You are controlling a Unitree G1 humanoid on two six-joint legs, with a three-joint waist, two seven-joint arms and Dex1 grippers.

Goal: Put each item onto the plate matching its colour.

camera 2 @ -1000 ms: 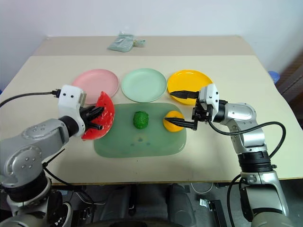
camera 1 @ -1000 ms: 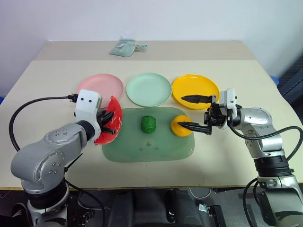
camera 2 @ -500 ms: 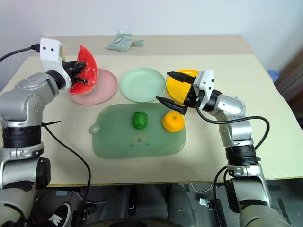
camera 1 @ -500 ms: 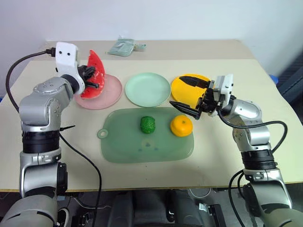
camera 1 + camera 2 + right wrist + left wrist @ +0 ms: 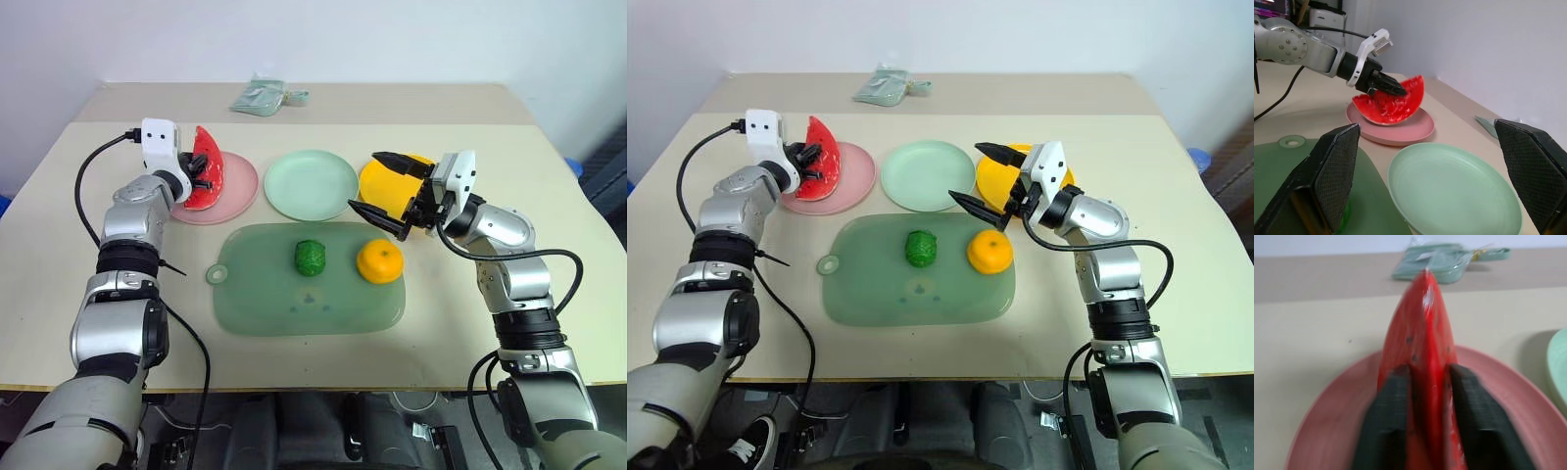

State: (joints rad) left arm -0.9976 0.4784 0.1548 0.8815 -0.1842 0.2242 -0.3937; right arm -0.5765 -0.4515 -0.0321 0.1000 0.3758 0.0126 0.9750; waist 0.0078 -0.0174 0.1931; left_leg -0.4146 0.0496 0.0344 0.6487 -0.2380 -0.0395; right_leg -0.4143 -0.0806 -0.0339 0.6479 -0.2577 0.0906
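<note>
Watermelon wedge (image 5: 204,171) lowered onto pink plate (image 5: 237,186); left gripper (image 5: 203,176) fingers loosely astride it, right gripper (image 5: 383,183) wide open, empty. Risk: upright wedge toppling off on release.

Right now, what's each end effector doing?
Left end effector: fingers either side of the watermelon wedge over the pink plate; grip or release cannot be told.
Right end effector: open, empty.

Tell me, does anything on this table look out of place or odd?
Little stands out. The watermelon wedge stands on edge on the pink plate, not flat, with the left gripper at it. A crumpled pale-green packet lies at the table's far edge, apart from the plates.
</note>
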